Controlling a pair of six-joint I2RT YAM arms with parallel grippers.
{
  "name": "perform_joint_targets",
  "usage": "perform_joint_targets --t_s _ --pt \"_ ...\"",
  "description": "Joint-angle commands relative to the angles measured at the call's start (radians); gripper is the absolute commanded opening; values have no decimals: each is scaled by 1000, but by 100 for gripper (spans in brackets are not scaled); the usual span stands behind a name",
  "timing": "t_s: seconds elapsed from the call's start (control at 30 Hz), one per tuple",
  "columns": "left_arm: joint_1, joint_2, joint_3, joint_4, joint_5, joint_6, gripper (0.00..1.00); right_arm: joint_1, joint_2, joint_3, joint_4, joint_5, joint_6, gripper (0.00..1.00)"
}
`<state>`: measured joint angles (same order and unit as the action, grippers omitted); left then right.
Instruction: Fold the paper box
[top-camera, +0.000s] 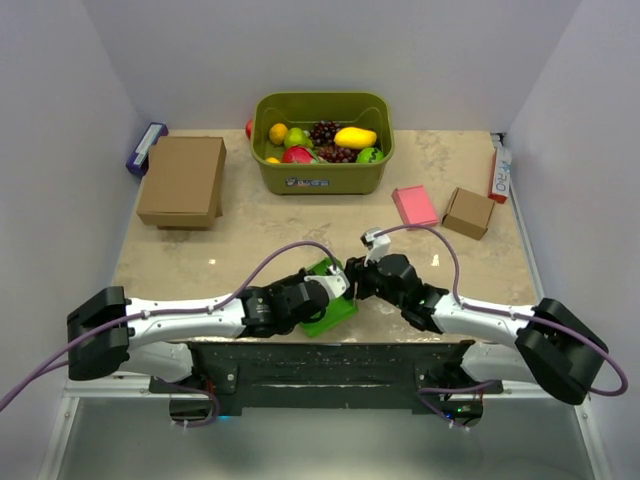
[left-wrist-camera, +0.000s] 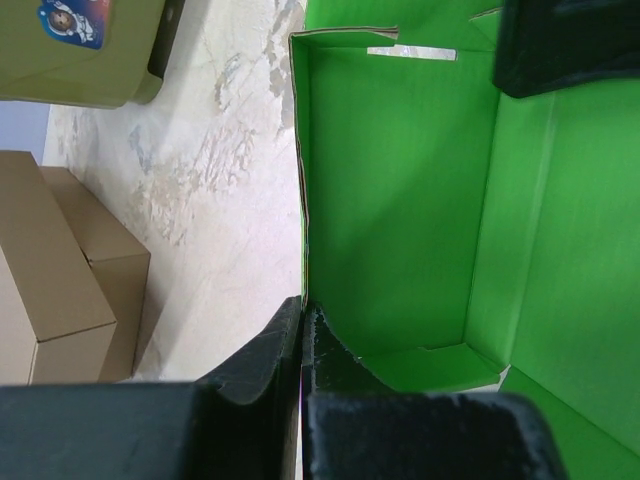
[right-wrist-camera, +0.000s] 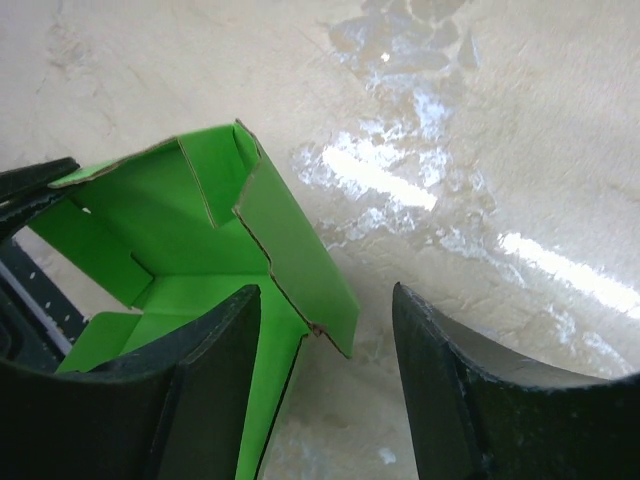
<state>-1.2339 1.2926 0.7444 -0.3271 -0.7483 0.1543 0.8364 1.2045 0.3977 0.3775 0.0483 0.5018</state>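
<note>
Currently: olive bin (top-camera: 350, 178) of fruit sits at the far edge of the table (top-camera: 250, 235); large brown cardboard box (top-camera: 182, 180) far left; pink flat box (top-camera: 414, 206) and small brown box (top-camera: 468, 212) far right, all well apart from the arms

Paper box (top-camera: 332, 308): part-folded, near the front edge, between both grippers

Left gripper (left-wrist-camera: 303, 328): fingers pressed together, pinching one upright wall of the box

Right gripper (right-wrist-camera: 325, 300): fingers spread, gripping nothing; a loose green flap pokes between them
</note>
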Motion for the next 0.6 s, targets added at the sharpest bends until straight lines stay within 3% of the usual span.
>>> perform_joint_targets --t_s 0.0,0.17,0.37,0.57 --pt "-6 -10 -10 39 -16 17 0 7 38 16 132 50 -69 54" --pt "-6 26 -2 20 -60 7 0 9 64 35 86 38 -65 48" --pt "-3 59 4 8 -123 -9 0 7 24 27 -50 36 7 58" --pt "-3 47 0 10 -149 -16 0 9 69 50 -126 -47 93 59"
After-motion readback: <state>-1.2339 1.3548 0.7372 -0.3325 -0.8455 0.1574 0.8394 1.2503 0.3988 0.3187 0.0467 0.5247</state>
